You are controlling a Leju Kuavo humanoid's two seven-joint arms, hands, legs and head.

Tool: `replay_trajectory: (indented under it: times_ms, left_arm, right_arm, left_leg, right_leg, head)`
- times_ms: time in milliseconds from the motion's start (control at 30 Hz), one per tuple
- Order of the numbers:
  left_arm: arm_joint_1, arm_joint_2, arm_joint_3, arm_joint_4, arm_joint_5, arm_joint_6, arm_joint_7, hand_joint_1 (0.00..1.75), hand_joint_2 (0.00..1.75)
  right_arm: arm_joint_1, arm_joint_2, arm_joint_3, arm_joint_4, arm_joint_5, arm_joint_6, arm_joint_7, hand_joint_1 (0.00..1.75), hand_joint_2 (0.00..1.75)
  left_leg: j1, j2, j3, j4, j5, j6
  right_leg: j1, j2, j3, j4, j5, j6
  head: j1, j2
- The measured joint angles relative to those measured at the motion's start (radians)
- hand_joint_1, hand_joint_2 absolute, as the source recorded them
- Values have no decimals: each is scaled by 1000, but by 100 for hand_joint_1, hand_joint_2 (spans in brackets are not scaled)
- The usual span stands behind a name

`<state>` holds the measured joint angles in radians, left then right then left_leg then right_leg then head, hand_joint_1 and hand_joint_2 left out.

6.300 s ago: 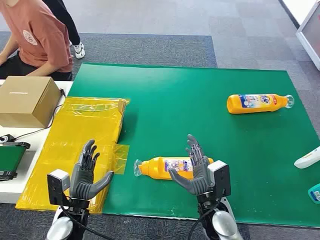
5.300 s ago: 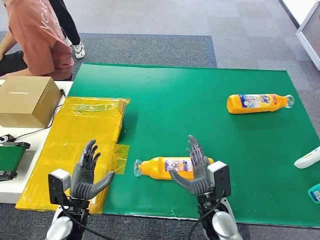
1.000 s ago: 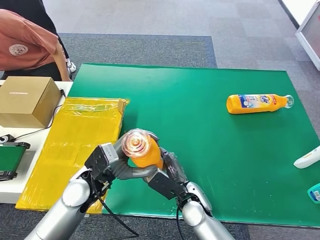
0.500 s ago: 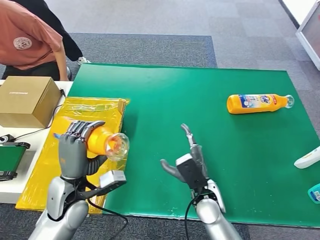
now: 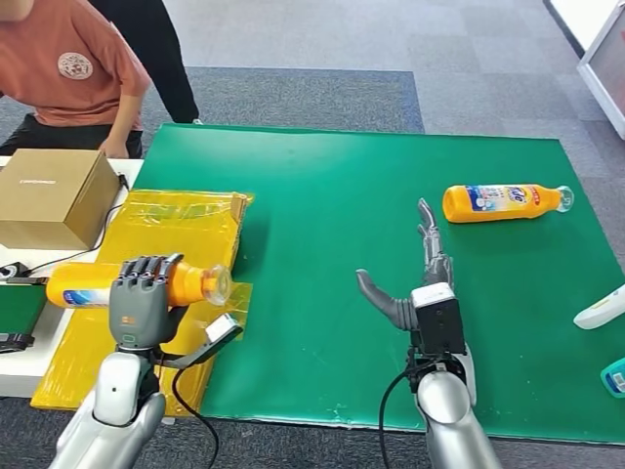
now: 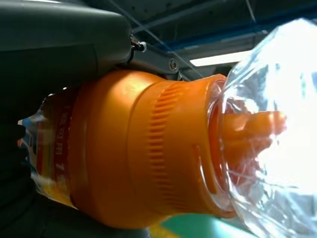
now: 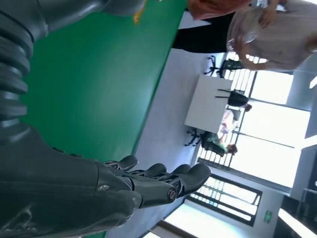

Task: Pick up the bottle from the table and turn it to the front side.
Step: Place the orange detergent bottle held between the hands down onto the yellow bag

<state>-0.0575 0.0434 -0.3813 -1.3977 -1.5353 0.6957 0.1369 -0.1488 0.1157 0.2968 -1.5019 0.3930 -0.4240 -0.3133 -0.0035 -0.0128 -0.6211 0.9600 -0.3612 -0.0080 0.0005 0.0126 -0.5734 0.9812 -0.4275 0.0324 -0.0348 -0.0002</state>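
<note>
My left hand (image 5: 139,301) grips an orange bottle (image 5: 88,289) with a clear cap (image 5: 218,283), holding it level above the yellow sheet (image 5: 147,259), cap toward the green mat (image 5: 383,264). The left wrist view shows the bottle's orange neck (image 6: 149,148) and clear cap (image 6: 269,124) close up, with my left hand (image 6: 56,44) wrapped round the body. My right hand (image 5: 420,283) hovers over the middle of the mat with fingers spread and nothing in it; its fingers (image 7: 157,181) are stretched out in the right wrist view.
A second orange bottle (image 5: 505,201) lies on the mat's far right. A cardboard box (image 5: 52,195) stands on the white table at left, with a person (image 5: 66,68) behind it. A white object (image 5: 601,308) and a teal one (image 5: 614,376) lie at the right edge.
My left hand has carried the bottle further left and levelled it over the yellow sheet. My right hand moved right and forward, still holding nothing. The person shifted behind the box.
</note>
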Motion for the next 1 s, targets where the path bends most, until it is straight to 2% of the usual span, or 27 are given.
replay_trajectory:
  times_ms: [167, 300, 333, 433, 467, 733, 833, 1000]
  left_arm:
    - [-84, -2, -33, 239, 34, 0, -107, 175, 175]
    - [-131, -21, -30, 343, 86, 1, -195, 173, 175]
    - [-137, -29, -28, 352, 96, 1, -216, 149, 175]
    - [-147, -58, -19, 365, 117, 2, -266, 20, 175]
    - [-148, -68, -17, 365, 123, 2, -278, 0, 175]
    - [-148, -119, -25, 363, 270, -18, -363, 0, 175]
    - [-148, -123, -51, 351, 358, -64, -370, 0, 175]
    - [-147, -123, -80, 335, 384, -79, -375, 0, 175]
  right_arm:
    - [-6, -6, 34, -67, -22, 16, -15, 0, 175]
    - [-6, -14, 76, -110, -16, 14, -17, 0, 175]
    - [-6, -15, 85, -116, -15, 11, -16, 0, 175]
    - [-4, -20, 107, -127, -13, 7, -14, 0, 175]
    - [-4, -22, 114, -129, -13, 6, -14, 0, 175]
    - [10, -29, 135, -139, -11, -7, -13, 0, 175]
    - [16, -31, 135, -146, -10, -7, -13, 0, 175]
    - [20, -32, 135, -155, -10, -6, -13, 0, 175]
  left_leg:
    - [0, 0, 0, 0, 0, 0]
    - [0, 0, 0, 0, 0, 0]
    - [0, 0, 0, 0, 0, 0]
    - [0, 0, 0, 0, 0, 0]
    - [0, 0, 0, 0, 0, 0]
    - [0, 0, 0, 0, 0, 0]
    - [0, 0, 0, 0, 0, 0]
    - [0, 0, 0, 0, 0, 0]
  right_leg:
    - [0, 0, 0, 0, 0, 0]
    - [0, 0, 0, 0, 0, 0]
    - [0, 0, 0, 0, 0, 0]
    - [0, 0, 0, 0, 0, 0]
    - [0, 0, 0, 0, 0, 0]
    - [0, 0, 0, 0, 0, 0]
    - [0, 0, 0, 0, 0, 0]
    - [0, 0, 0, 0, 0, 0]
  head:
    - [0, 0]
    - [0, 0]
    - [0, 0]
    - [0, 0]
    - [0, 0]
    - [0, 0]
    - [0, 0]
    - [0, 0]
